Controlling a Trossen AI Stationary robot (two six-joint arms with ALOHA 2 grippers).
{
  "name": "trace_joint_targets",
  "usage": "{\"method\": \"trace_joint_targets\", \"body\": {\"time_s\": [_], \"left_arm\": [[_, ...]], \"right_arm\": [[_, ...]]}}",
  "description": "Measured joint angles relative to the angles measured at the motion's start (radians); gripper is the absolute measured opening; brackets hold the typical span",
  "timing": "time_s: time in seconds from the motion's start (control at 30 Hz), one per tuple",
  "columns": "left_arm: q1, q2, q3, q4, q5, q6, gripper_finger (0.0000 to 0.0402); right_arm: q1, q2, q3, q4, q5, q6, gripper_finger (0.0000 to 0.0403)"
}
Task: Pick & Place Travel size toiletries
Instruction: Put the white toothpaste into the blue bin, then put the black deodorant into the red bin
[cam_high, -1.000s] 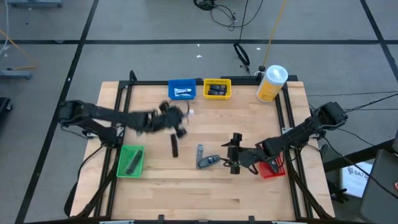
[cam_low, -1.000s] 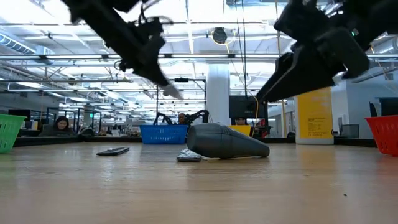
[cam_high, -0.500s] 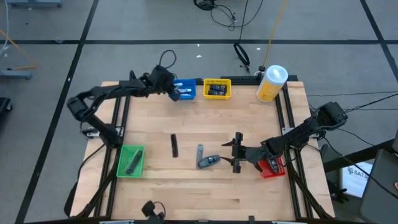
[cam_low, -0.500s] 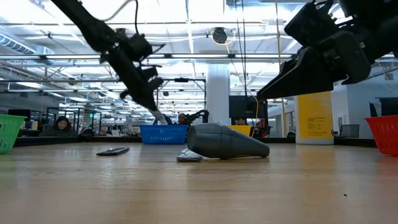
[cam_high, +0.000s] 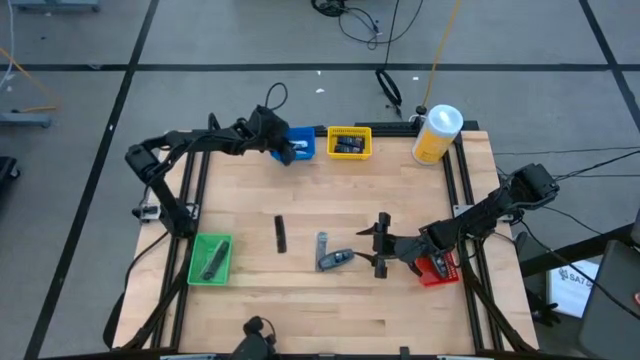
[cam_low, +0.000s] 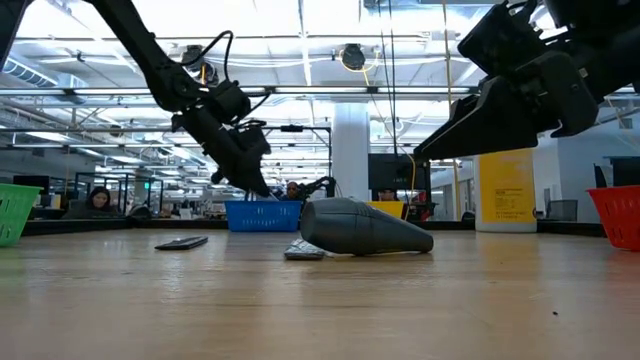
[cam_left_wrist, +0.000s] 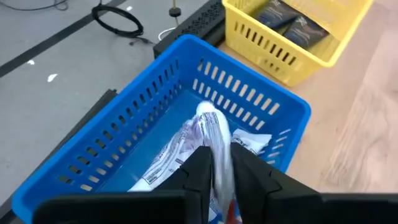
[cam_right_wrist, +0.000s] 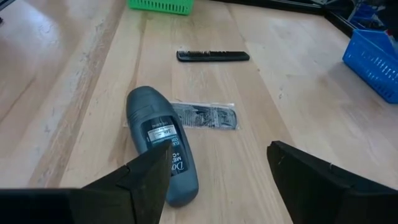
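Observation:
My left gripper (cam_high: 285, 150) hangs over the blue bin (cam_high: 296, 133) at the table's far edge, shut on a white tube (cam_left_wrist: 214, 134). White printed sachets (cam_left_wrist: 171, 155) lie in that bin. My right gripper (cam_high: 380, 245) is open and hovers right of a grey roll-on bottle (cam_high: 337, 260), which lies on its side. In the right wrist view the bottle (cam_right_wrist: 161, 143) lies ahead of the open fingers (cam_right_wrist: 149, 177). A silver-grey sachet (cam_right_wrist: 205, 116) lies flat beside it, and a black comb-like piece (cam_right_wrist: 212, 56) farther off. My left gripper pinches the white tube between its two fingers (cam_left_wrist: 199, 168), slanting down from above into the blue bin. The tube's free end (cam_left_wrist: 208, 115) sticks out past the fingertips over the sachets in the bin. Whether it touches them cannot be told.
A yellow bin (cam_high: 349, 143) with dark sachets stands right of the blue one. A green bin (cam_high: 210, 257) holding a dark piece sits near the left edge, a red bin (cam_high: 437, 268) under the right arm. A yellow canister with a white lid (cam_high: 437, 133) stands at the far right corner.
My left gripper has carried the white tube from above the table's middle toward the far edge, up to the blue bin, and has then dipped lower over it. The right arm has hardly moved.

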Motion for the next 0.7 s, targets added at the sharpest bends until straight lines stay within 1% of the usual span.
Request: {"method": "trace_joint_targets", "body": {"time_s": [0.4, 0.53, 0.7], "left_arm": [[-0.011, -0.006, 0.000, -0.020, 0.008, 0.034, 0.0062], [-0.013, -0.068, 0.000, -0.028, 0.008, 0.027, 0.0063], [-0.065, -0.209, 0.000, -0.091, 0.007, 0.038, 0.0062]], "right_arm": [[0.000, 0.000, 0.000, 0.000, -0.001, 0.000, 0.0254], [0.000, 0.000, 0.000, 0.000, 0.001, 0.000, 0.0254], [0.000, 0.000, 0.000, 0.000, -0.001, 0.000, 0.0254]]}}
